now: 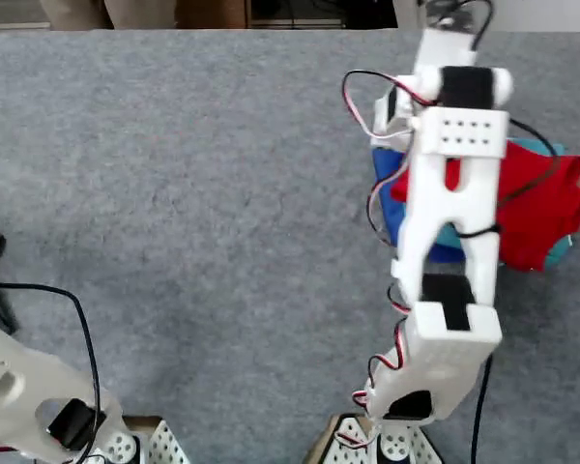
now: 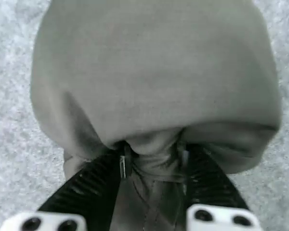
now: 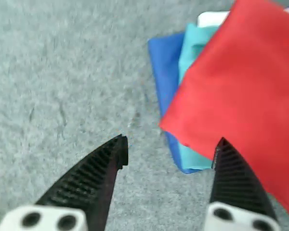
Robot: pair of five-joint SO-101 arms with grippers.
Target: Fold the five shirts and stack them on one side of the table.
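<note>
— Shirts, where are they lying?
— The red shirt (image 3: 241, 91) is topping the teal shirt (image 3: 195, 48) and the blue shirt (image 3: 164, 72), far right on the table (image 1: 174, 193). The right gripper (image 3: 171, 149) is hanging spread at their edge.
— And the left gripper (image 2: 153, 156)?
— Its wrist view is showing it pinching a black shirt (image 2: 154, 72).

The right arm (image 1: 451, 208) covers the stack's (image 1: 546, 203) middle. The left arm (image 1: 19, 387), near left, and the black shirt (image 2: 154, 72) in the left gripper (image 2: 154, 159) run off picture edges.

Bright, soft light spreads evenly over the table (image 1: 174, 193). My right arm (image 1: 430, 222) throws only a faint shadow; the shirt (image 2: 154, 72) in my left gripper (image 2: 153, 156) darkens under its fold.
</note>
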